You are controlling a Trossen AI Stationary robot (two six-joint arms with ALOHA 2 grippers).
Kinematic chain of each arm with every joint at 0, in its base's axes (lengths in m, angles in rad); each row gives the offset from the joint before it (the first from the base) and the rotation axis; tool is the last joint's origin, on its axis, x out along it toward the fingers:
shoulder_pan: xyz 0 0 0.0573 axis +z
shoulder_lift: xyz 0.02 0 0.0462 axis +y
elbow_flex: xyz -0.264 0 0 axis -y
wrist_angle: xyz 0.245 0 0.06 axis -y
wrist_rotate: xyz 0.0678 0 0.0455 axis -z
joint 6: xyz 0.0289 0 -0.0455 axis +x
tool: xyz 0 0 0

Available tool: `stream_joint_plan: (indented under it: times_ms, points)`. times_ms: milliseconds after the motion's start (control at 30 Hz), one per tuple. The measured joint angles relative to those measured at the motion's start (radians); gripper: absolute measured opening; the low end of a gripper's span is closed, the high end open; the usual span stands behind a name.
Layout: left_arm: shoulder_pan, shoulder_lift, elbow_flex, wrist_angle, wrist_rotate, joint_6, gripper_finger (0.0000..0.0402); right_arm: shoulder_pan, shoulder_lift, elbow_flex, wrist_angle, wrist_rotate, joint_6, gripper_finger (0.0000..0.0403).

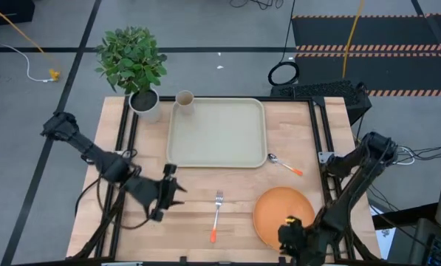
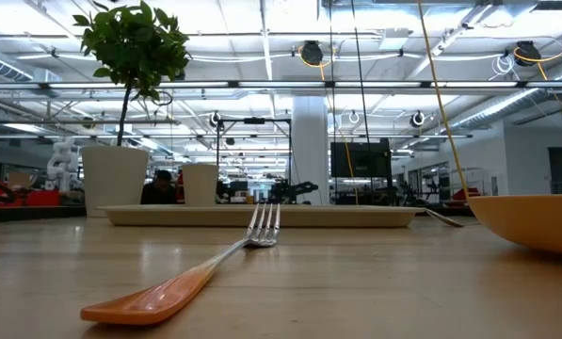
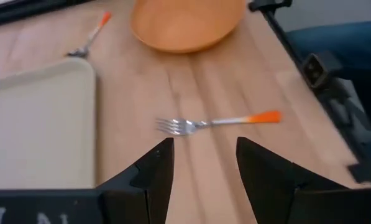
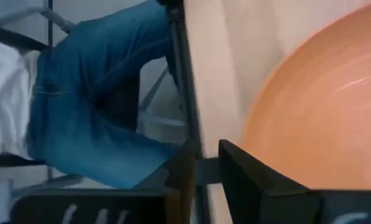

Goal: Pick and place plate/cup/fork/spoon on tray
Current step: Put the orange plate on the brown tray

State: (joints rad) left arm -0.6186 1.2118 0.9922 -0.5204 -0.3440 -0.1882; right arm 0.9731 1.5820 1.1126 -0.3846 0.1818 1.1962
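The orange plate (image 1: pixel 279 210) lies on the table at the near right; it also shows in the right wrist view (image 4: pixel 322 106). The fork (image 1: pixel 216 214) lies flat at the near middle, tines toward the tray, orange handle toward the near edge. The spoon (image 1: pixel 284 165) lies just right of the tray (image 1: pixel 216 133). The beige cup (image 1: pixel 185 100) stands upright at the tray's far left corner. My left gripper (image 1: pixel 174 191) is open and empty, left of the fork (image 3: pixel 216 122) and pointing at it. My right gripper (image 1: pixel 292 235) is over the plate's near rim.
A white pot with a green plant (image 1: pixel 145 103) stands at the far left, next to the cup. A person in blue jeans (image 4: pixel 92 106) sits just beyond the table's near edge by the right arm. Bare wood lies between the fork and the tray.
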Motion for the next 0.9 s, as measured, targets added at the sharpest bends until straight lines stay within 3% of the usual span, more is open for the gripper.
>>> stream_joint_plan:
  times_ms: [200,367,667,900]
  points:
    - [-0.171,0.0,-0.015,-0.055,-0.108,-0.203,0.0177,0.028,0.11,0.071,0.008,-0.002,0.085,0.0102]
    - [-0.251,0.0,-0.031,-0.054,-0.166,-0.243,0.0177,0.061,0.152,0.079,-0.003,-0.003,0.081,0.0115]
    - [-0.234,0.0,-0.033,-0.055,-0.183,-0.187,0.0177,0.065,0.155,0.078,-0.164,0.007,0.018,0.0116]
    - [-0.212,0.0,-0.033,-0.057,-0.184,-0.175,0.0177,0.063,0.155,0.047,-0.123,0.022,-0.015,0.0116]
